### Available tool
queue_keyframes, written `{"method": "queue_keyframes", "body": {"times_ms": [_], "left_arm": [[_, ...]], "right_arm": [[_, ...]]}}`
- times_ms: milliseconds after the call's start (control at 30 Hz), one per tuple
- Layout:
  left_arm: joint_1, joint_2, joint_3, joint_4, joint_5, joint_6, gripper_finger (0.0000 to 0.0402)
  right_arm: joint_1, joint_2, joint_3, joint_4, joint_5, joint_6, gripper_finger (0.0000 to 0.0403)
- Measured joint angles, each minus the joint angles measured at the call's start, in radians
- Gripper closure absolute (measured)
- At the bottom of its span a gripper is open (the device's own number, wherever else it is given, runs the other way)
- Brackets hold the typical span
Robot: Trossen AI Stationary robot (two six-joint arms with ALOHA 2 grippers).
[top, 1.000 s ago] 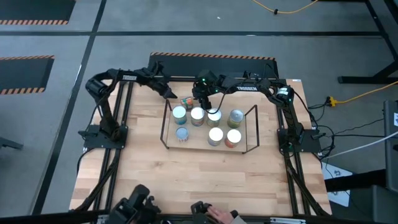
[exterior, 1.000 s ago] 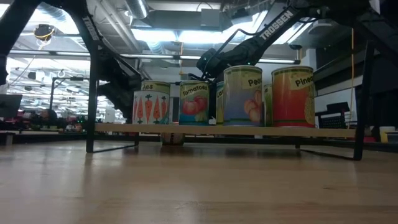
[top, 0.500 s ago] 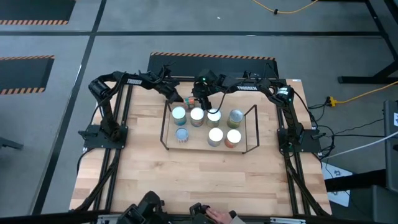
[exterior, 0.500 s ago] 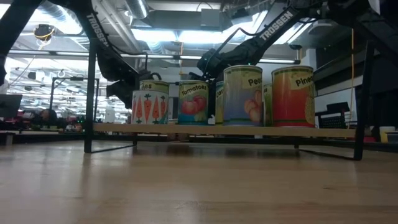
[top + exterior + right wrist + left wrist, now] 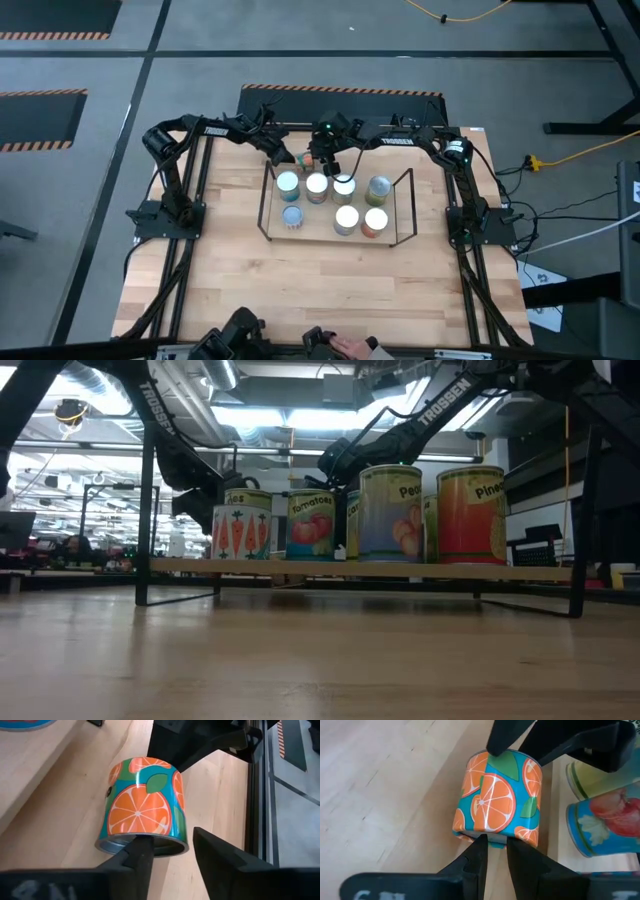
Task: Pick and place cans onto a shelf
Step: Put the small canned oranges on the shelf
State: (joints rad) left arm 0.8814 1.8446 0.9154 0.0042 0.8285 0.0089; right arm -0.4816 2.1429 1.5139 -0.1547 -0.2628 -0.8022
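Flanking the orange can (image 5: 499, 800), narrow left claw (image 5: 493, 851) shifts slowly and wider right claw (image 5: 171, 850) closes.

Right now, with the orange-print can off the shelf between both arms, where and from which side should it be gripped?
The orange-print can seems to be held on its side, one rim toward the left gripper, the other toward the right gripper. I would grip it across the curved wall at mid-length, coming from above; the rims offer only a thin edge.

Wooden table (image 5: 250, 280) — wire shelf (image 5: 405, 210) on it, orange-print can (image 5: 301, 162) held above it
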Motion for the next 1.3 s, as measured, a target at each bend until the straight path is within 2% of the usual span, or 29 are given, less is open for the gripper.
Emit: {"method": "queue_keyframes", "body": {"times_ms": [300,900,1133,1300], "left_arm": [[0.000,0.000,0.000,0.005,-0.007,0.000,0.0335],[-0.001,0.000,0.000,0.042,-0.055,0.000,0.0335],[0.000,0.000,0.000,0.053,-0.111,-0.001,0.0335],[-0.001,0.000,0.000,0.053,-0.108,0.001,0.0335]], "right_arm": [[0.000,0.000,0.000,0.002,0.000,0.000,0.0307],[0.001,0.000,0.000,0.002,0.003,0.000,0.0315],[0.002,0.000,0.000,-0.002,-0.003,0.010,0.0386],[0.002,-0.002,0.000,-0.001,-0.005,0.011,0.0389]]}}
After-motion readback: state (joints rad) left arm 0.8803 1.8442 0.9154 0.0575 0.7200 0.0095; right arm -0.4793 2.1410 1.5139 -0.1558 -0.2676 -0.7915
